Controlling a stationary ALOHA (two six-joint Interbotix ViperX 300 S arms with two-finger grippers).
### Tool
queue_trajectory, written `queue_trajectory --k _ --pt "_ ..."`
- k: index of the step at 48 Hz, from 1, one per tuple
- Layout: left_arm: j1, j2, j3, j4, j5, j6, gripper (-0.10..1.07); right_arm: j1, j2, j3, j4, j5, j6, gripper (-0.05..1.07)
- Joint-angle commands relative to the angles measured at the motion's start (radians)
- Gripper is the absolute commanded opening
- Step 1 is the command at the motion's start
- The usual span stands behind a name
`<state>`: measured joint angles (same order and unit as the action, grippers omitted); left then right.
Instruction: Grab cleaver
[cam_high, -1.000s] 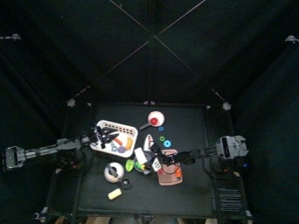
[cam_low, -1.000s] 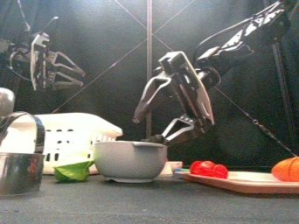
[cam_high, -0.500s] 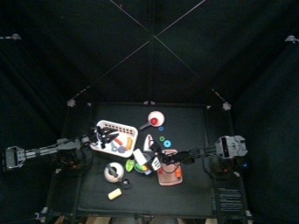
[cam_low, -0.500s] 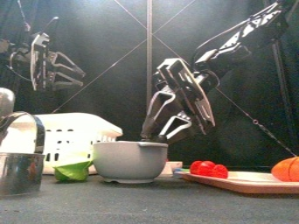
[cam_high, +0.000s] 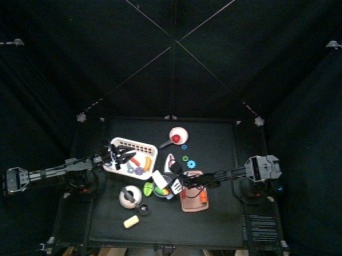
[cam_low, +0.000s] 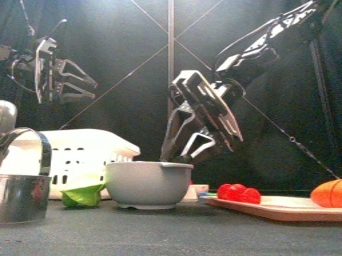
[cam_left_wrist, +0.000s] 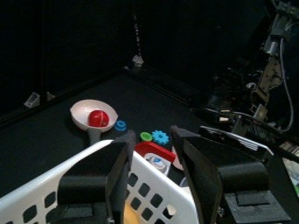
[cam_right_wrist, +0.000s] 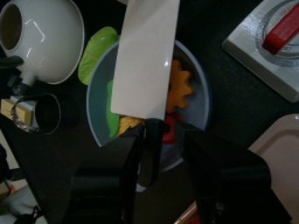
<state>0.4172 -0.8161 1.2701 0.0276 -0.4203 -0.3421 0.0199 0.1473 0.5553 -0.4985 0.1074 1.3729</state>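
You see one cleaver (cam_right_wrist: 152, 61): a broad, flat, smooth blade of white colour with a thin black handle. It lies across one round grey bowl (cam_right_wrist: 197, 109), straight ahead of your right gripper (cam_right_wrist: 163, 142). The handle is between the jaws, which stand wide apart and do not clamp it. In the bowl are four pieces: one orange and toothed, one green, one red, one orange-yellow. Your left gripper (cam_left_wrist: 158, 171) rests open over one white basket (cam_left_wrist: 70, 188).
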Motion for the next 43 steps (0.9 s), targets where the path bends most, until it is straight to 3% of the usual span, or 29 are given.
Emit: queue_trajectory --k 1,21,43 --pt "0.003 0.002 -0.011 0.0 -0.003 0.002 0.79 0.006 -0.012 -0.026 -0.008 0.005 -0.002 0.73" --pt "0.003 0.002 -0.011 0.002 -0.003 0.002 0.79 0.006 -0.008 -0.029 -0.002 0.029 -0.002 0.61" --pt "0.002 0.0 -0.012 0.002 -0.003 0.002 0.79 0.025 -0.115 -0.02 -0.011 0.166 -0.005 0.59"
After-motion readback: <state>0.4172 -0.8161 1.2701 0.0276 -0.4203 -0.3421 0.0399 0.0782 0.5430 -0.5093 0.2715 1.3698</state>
